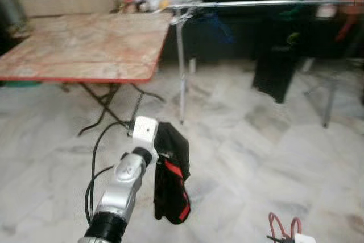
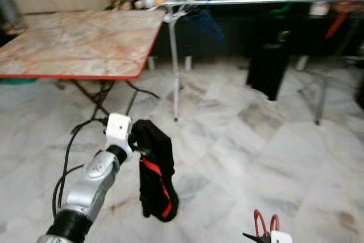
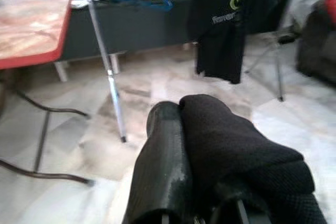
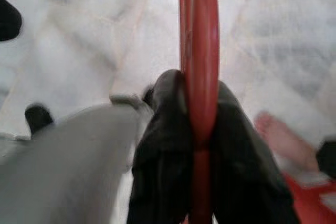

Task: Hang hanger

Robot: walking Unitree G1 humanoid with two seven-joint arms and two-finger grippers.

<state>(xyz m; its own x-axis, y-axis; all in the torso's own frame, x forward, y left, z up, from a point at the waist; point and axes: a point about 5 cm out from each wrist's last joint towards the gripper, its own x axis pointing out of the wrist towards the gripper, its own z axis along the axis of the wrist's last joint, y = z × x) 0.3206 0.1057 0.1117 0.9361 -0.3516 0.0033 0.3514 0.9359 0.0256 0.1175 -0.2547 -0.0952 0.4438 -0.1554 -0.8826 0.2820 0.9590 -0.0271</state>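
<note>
A red hanger [image 4: 199,77] is pinched between the right gripper's [image 4: 197,129] fingers, low at the robot's right; the left gripper [image 3: 181,145] clamps a black garment with red trim [image 1: 172,174]; the carry is under way; next, lifting the hook onto the silver rail [image 1: 261,4] ahead, still well apart.

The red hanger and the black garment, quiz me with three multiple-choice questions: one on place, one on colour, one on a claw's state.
1. Where is the metal clothes rail?
A. Ahead, right of the table
B. Lying on the table
C. Flat on the floor

2. What colour is the trim on the black garment?
A. Yellow
B. Red
C. Blue

3. What state is the right claw in?
A. Open, holding nothing
B. Shut on the red hanger
C. Shut on a cup

Answers: 1 A, it stands beside the table; 2 B, red stripes show; 3 B, fingers pinch the red hanger.
</note>
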